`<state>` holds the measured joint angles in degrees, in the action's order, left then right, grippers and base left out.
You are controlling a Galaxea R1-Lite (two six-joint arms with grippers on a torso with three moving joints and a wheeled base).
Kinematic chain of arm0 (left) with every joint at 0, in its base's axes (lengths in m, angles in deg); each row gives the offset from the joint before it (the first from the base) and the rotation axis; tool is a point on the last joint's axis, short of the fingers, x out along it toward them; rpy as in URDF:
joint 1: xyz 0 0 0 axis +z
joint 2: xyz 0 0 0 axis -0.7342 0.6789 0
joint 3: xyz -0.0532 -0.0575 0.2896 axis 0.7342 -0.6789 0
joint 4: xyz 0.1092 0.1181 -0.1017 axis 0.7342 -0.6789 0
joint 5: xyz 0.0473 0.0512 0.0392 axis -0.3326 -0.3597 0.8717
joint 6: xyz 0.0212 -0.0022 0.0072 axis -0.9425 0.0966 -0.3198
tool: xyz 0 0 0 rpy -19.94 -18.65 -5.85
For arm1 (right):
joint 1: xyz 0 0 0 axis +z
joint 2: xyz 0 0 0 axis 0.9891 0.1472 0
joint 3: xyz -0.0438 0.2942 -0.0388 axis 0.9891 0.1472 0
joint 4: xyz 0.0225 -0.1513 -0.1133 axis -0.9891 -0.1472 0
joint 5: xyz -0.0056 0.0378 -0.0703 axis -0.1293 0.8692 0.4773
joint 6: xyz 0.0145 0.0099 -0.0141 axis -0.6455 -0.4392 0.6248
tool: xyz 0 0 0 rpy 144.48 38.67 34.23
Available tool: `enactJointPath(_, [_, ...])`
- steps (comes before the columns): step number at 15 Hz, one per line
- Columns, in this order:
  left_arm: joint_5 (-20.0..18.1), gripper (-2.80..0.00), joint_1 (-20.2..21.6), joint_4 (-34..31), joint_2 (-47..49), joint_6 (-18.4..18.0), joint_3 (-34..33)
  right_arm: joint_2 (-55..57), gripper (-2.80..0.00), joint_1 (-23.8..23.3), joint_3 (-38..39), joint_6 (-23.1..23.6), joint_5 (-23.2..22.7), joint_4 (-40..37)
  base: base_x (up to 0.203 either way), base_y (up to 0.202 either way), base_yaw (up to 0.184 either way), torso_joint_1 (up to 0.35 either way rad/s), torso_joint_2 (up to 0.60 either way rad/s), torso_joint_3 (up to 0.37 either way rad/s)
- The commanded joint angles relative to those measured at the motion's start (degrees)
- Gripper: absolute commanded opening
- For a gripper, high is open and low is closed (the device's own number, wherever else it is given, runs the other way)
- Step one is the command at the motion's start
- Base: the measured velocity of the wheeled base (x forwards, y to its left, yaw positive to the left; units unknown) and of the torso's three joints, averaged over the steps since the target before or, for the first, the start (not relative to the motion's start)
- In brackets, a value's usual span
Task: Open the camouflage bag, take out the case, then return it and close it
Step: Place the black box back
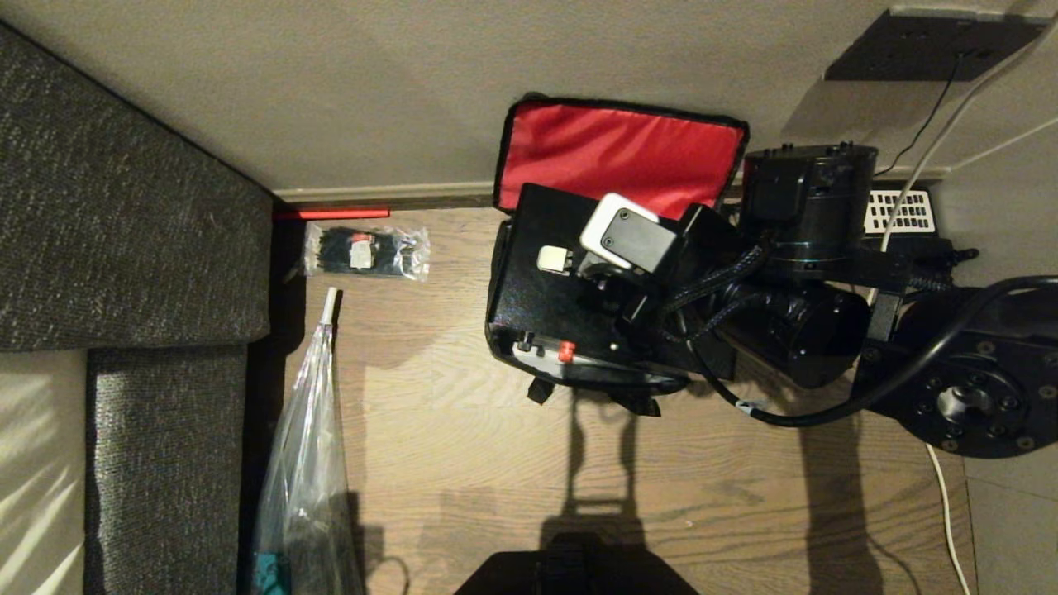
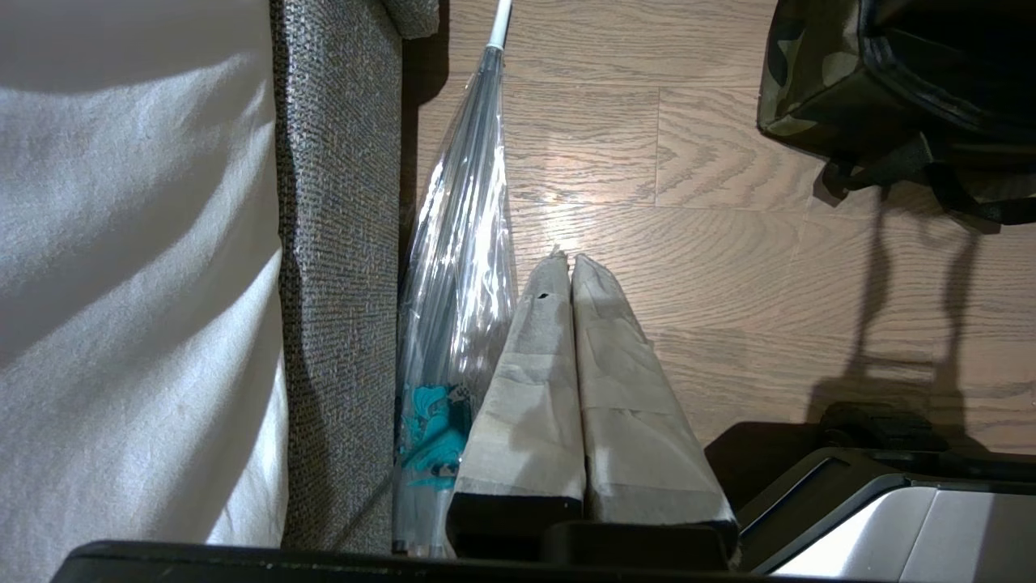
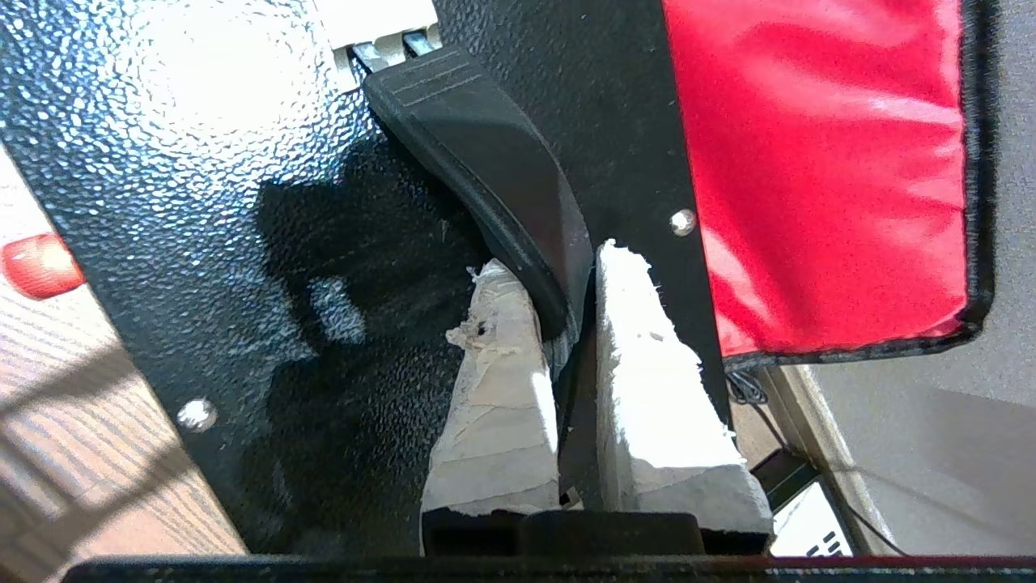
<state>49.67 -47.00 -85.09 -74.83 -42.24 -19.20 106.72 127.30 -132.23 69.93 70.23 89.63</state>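
Open on the wooden floor [image 1: 463, 430], hard against the skirting board: the camouflage bag [image 2: 809, 89], its red-lined lid [image 1: 620, 157] flung back and leaning on the wall. Above the bag's mouth, tilted, nearer edge low over the bag's front rim: the case [image 1: 529, 289], black and pebbled, with a small red knob [image 1: 566, 351] on the side edge facing the robot. Clamped on the case's black carry handle [image 3: 486, 178]: the right gripper [image 3: 566, 283], its taped fingers [image 3: 494, 389] pressed to either side of the handle's end. Whether the case's lower edge touches the bag, impossible to judge.

Left of the bag, near the skirting: a clear packet of black ties [image 1: 366, 252] with a small white-and-red label, too small to read. Further left of the bag, along the grey sofa [image 1: 124, 215]: a clear folded umbrella [image 1: 310, 430] with turquoise print low down. Right of the bag, behind the arm: a white perforated panel [image 1: 897, 211] on a black device. No brand name or legible writing anywhere.

Well apart from the bag, held well above the floor near the umbrella: the left gripper [image 2: 571, 263], taped fingers pressed together, holding nothing.
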Motion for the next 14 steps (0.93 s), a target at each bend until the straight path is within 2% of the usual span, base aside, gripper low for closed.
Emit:
enactJointPath(1, [0.02, -2.8, 0.02, 0.01, -0.11, 0.11, -0.18, 2.14, -2.8, -0.43, 0.13, 0.3, 0.11, 1.3, 0.0, 0.0, 0.0, 0.0, 0.0, 0.0])
enactJointPath(6, [0.02, -2.8, 0.02, 0.01, -0.11, 0.02, -0.18, 4.86, -2.8, -0.82, 0.13, 0.3, 0.11, 4.74, 0.0, 0.0, 0.0, 0.0, 0.0, 0.0])
enactJointPath(11, [0.02, -2.8, 0.02, 0.01, -0.11, 0.02, -0.18, 3.06, -2.8, -0.73, 0.22, 0.55, 0.11, 3.38, 0.0, 0.0, 0.0, 0.0, 0.0, 0.0])
enactJointPath(14, [0.02, -2.8, 0.02, 0.01, -0.11, 0.02, -0.18, 0.64, -2.8, -0.42, 0.45, 2.47, 0.2, 2.89, 0.0, 0.0, 0.0, 0.0, 0.0, 0.0])
